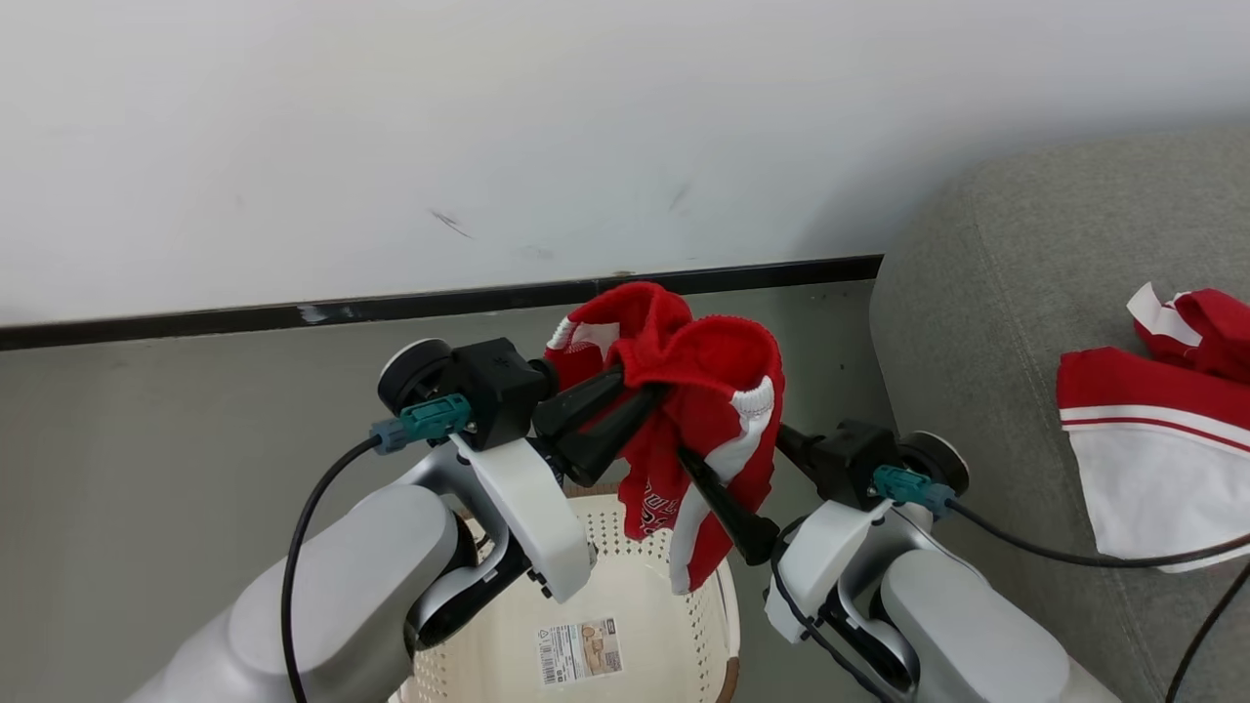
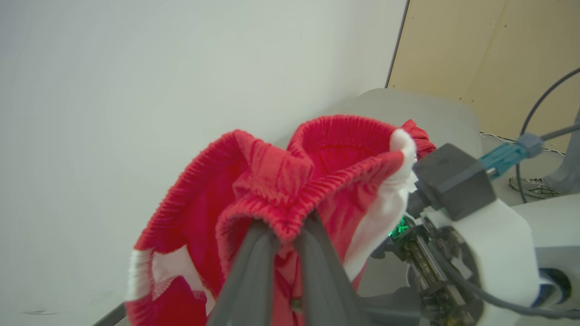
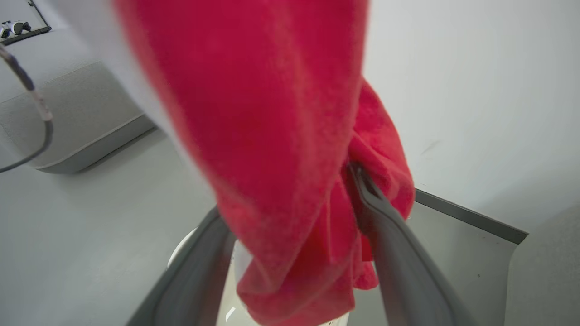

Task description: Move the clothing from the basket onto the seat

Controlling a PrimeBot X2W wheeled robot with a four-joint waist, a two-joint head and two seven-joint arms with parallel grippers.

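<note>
One garment in left pincer, second garment on seat, one basket

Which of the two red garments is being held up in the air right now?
The garment hanging over the basket, its ribbed waistband pinched in the left gripper. The other garment lies spread on the grey sofa.

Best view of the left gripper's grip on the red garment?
Left wrist view: left gripper pinches the red garment by its waistband, up close. Head view shows it side-on, smaller; right wrist view, blurred fabric.
</note>
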